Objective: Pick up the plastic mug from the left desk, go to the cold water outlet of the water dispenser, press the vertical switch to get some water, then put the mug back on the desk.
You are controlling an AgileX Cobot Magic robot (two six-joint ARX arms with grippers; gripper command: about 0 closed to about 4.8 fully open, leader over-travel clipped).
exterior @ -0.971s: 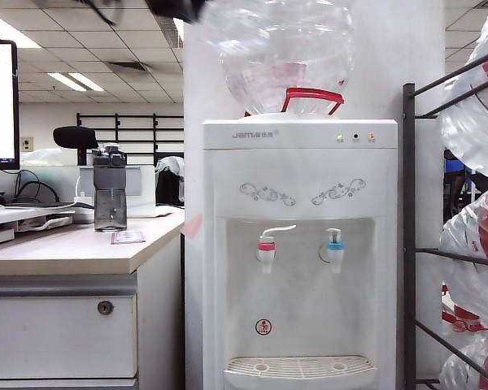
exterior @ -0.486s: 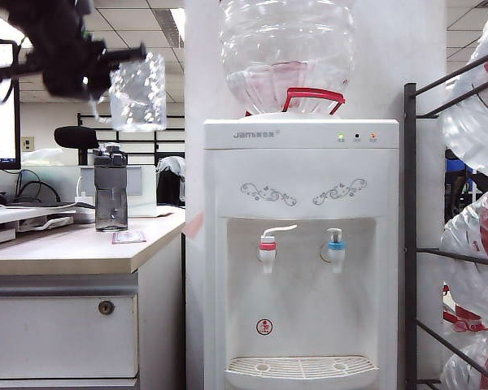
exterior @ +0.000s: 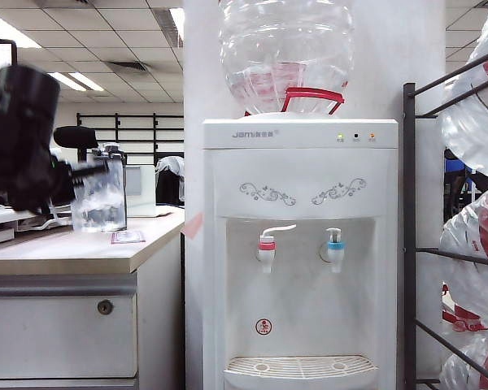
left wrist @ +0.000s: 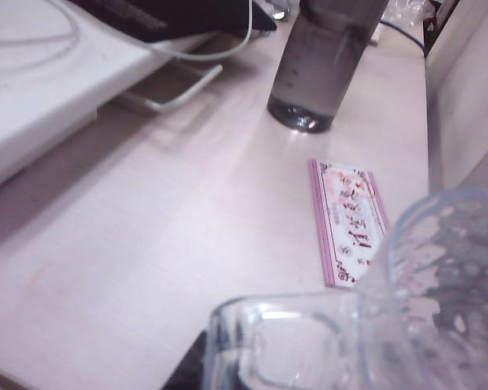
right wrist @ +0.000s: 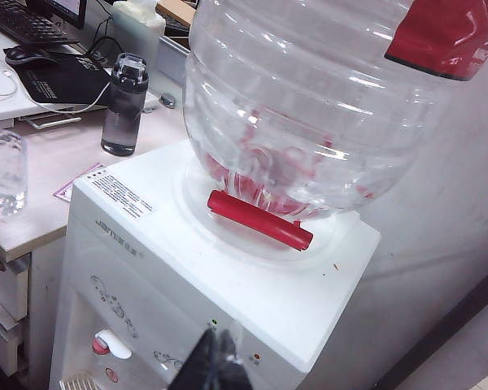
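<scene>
Clear rippled plastic, that's the plastic mug, and it's now seen low over the left desk, right in front of the dark grey bottle with the black lid. Half a second back it was held up high near the ceiling lights, and a second back it was blurred across the top of the exterior view, so it's been swung down and leftward pretty fast. The base isn't actually touching the beige top yet. In the left wrist view the mug is seen tight against the camera, with water inside it and a pink-edged card on the desk just past it.

The left gripper is kept pinched on the mug's side, jaws pressed nearly together. The right gripper is parked above the tall white water dispenser, fingers shut on nothing, near the big clear jug.

What this probably means: filling at the blue-collared cold water outlet looks done, and only the set-down and release are left. A gentle touchdown would be wanted so nothing gets sloshed onto the card or knocked into the bottle.
</scene>
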